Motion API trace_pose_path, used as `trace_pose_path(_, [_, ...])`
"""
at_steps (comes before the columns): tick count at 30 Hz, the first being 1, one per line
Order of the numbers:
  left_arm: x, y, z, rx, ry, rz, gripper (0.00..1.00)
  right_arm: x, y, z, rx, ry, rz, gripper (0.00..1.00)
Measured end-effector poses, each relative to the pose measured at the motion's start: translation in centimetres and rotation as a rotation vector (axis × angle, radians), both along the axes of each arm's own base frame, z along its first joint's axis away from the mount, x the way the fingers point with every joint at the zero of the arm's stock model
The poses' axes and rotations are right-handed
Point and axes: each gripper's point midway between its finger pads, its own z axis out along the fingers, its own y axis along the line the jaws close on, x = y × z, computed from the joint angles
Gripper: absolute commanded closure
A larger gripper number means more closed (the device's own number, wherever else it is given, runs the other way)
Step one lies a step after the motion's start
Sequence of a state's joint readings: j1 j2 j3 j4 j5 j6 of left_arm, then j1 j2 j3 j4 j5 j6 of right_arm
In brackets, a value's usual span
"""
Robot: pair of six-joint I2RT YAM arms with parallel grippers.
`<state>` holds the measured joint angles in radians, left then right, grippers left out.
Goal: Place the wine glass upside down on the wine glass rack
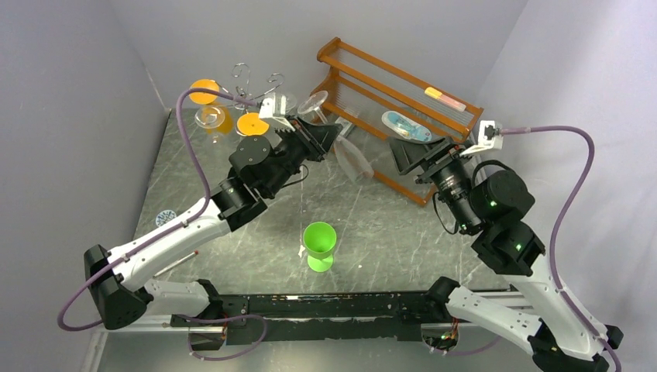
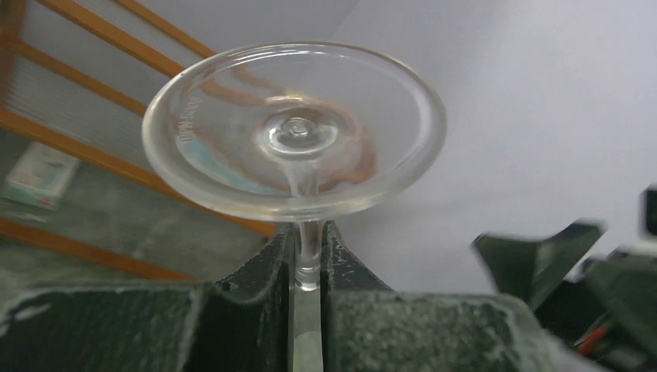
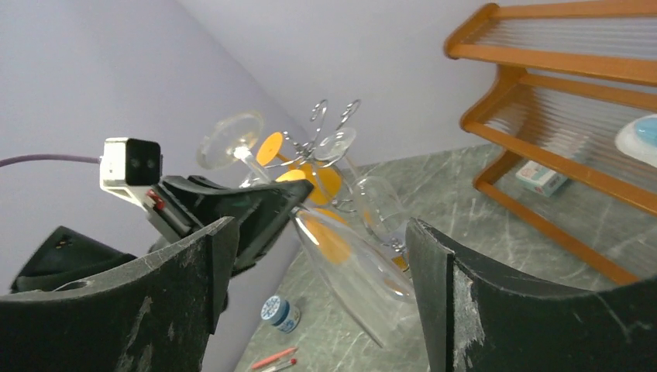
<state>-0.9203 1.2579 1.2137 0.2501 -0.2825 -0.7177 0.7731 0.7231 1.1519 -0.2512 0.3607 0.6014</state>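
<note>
Stem grip first: your left gripper (image 2: 307, 260) is pinched shut on the wine glass (image 2: 294, 132) just under its foot. That leaves the round foot bare above the fingers (image 2: 259, 271), probably so it can slide into a wire slot.

- Glass is off the table and tilted. Foot is high and toward the back wall, bowl slanting down toward the wooden shelf (image 1: 403, 85).
- Wine glass rack (image 1: 249, 91) stands in the far left corner, just beside the raised foot. The glass is not hung yet.
- Orange glasses (image 1: 204, 91) already hang on the rack's left side, so aim for a right-hand scroll. I can't tell whether one is free.
- Right gripper (image 3: 321, 287) is spread wide and holds nothing. It faces the bowl from near the shelf, likely standing by.
- Green cup (image 1: 319, 244) sits at mid-table, well apart.
</note>
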Motion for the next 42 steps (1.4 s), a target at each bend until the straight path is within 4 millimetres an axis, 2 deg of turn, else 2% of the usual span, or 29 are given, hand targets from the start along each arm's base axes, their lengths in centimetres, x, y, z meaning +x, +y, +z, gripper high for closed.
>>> trace_pose_path(4, [-0.9,0.7,-1.6,0.202,-0.125,-0.016,0.95,-0.1,1.6,1.2,-0.01,-0.009,0.068,0.17])
trace_pose_path(10, [-2.4,2.0,-3.2,0.451,-0.33,-0.05,0.95,-0.5,6.1,2.4,0.01,0.031,0.262,0.21])
trace_pose_path(15, [-3.3,2.4,-3.4,0.603,-0.506,-0.082,0.95,-0.7,9.2,1.5,0.052,0.146,0.388,0.28])
trace_pose_path(20, [-3.7,2.0,-4.7,0.721,-0.615,-0.125,0.95,-0.7,11.4,-0.1,0.083,0.252,0.462,0.35])
trace_pose_path(25, [-3.7,1.9,-6.8,0.796,-0.652,-0.152,0.95,-0.9,12.2,-1.2,0.107,0.308,0.497,0.52])
trace_pose_path(29, [-3.9,2.1,-6.9,0.806,-0.671,-0.152,0.95,-0.8,12.4,-2.1,0.121,0.347,0.496,0.66])
trace_pose_path(33, [-4.4,2.2,-6.7,0.797,-0.688,-0.166,0.94,-0.6,12.7,-2.6,0.139,0.366,0.498,0.85])
trace_pose_path(36, [-4.7,2.3,-6.8,0.789,-0.689,-0.173,0.77,-0.7,13.0,-2.9,0.163,0.38,0.513,1.0])
trace_pose_path(39, [-4.9,2.3,-6.9,0.768,-0.672,-0.18,0.47,-1.2,13.3,-3.1,0.19,0.398,0.535,1.0])
trace_pose_path(42, [-5.6,2.5,-6.8,0.717,-0.637,-0.197,0.32,-0.8,12.9,-3.4,0.197,0.392,0.507,1.0])
